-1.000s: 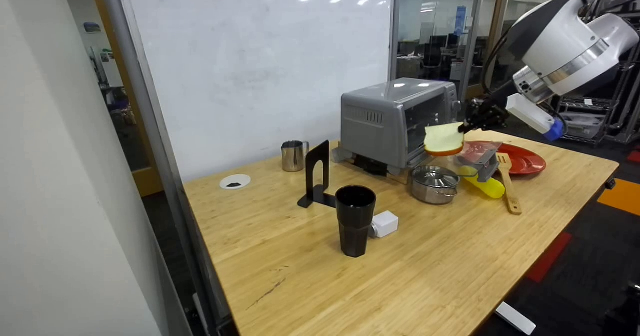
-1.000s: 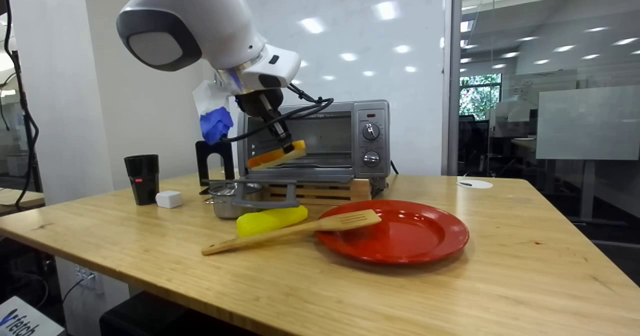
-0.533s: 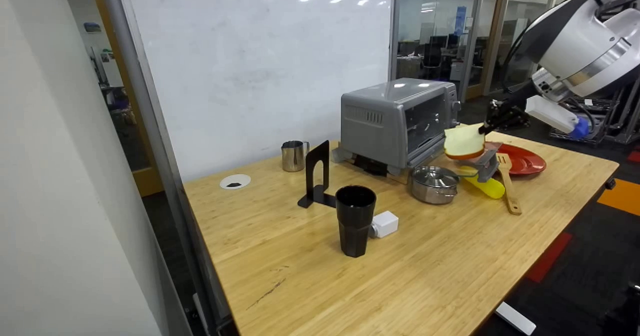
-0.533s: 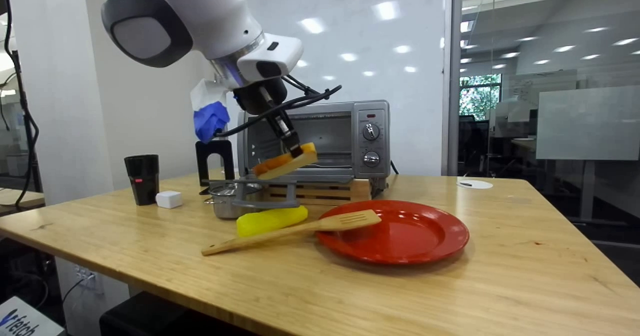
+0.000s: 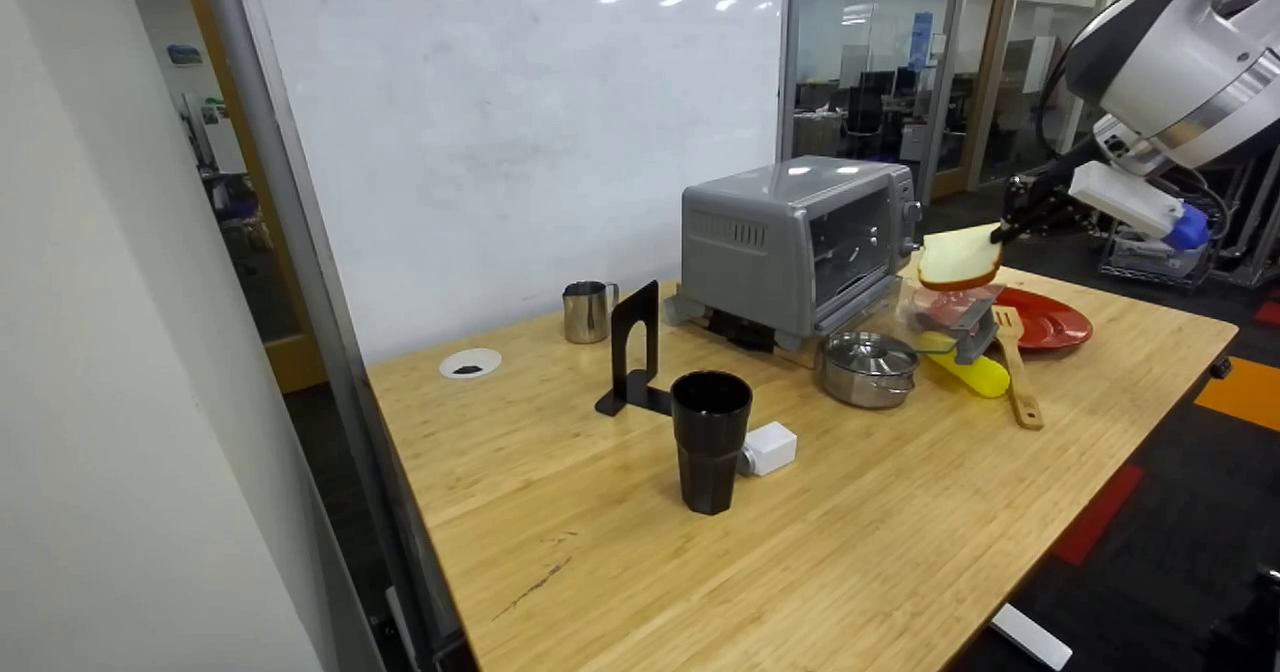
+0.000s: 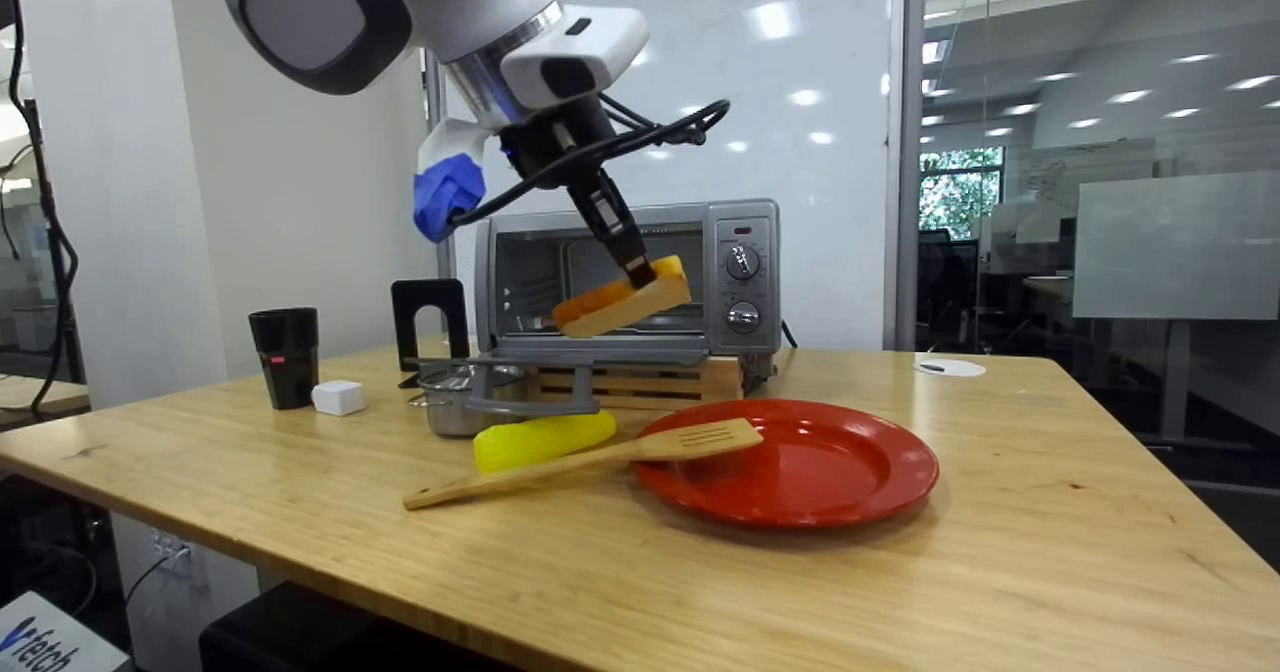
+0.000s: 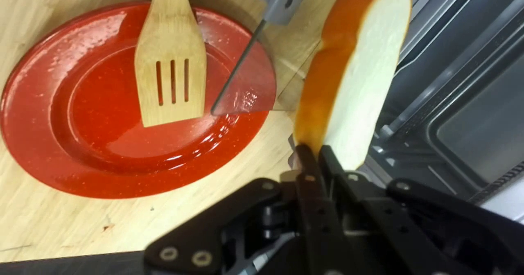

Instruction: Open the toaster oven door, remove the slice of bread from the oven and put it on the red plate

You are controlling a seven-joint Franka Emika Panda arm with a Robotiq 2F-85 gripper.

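The slice of bread (image 5: 958, 257), cream with a brown crust, is held in the air in front of the toaster oven (image 6: 620, 277). My gripper (image 7: 314, 150) is shut on one end of the bread (image 7: 360, 74), its fingers pinching the crust edge. The bread is tilted in both exterior views. The toaster oven door hangs open and low; its grey handle (image 5: 970, 332) juts out over the table. The red plate (image 6: 800, 472) lies on the table, in front of the oven and to the right of the bread in that view. No bread is on it.
A wooden spatula (image 7: 172, 78) lies across the plate's rim. A yellow object (image 6: 545, 439) and a lidded steel pot (image 5: 868, 372) sit by the door. A black cup (image 5: 710, 442), white block (image 5: 770, 449), black bookend (image 5: 635, 352) and steel pitcher (image 5: 587, 312) stand farther off.
My gripper has carried the bread away from the oven opening, toward the plate's side. In the last half second it has also risen. The door and plate have not moved.
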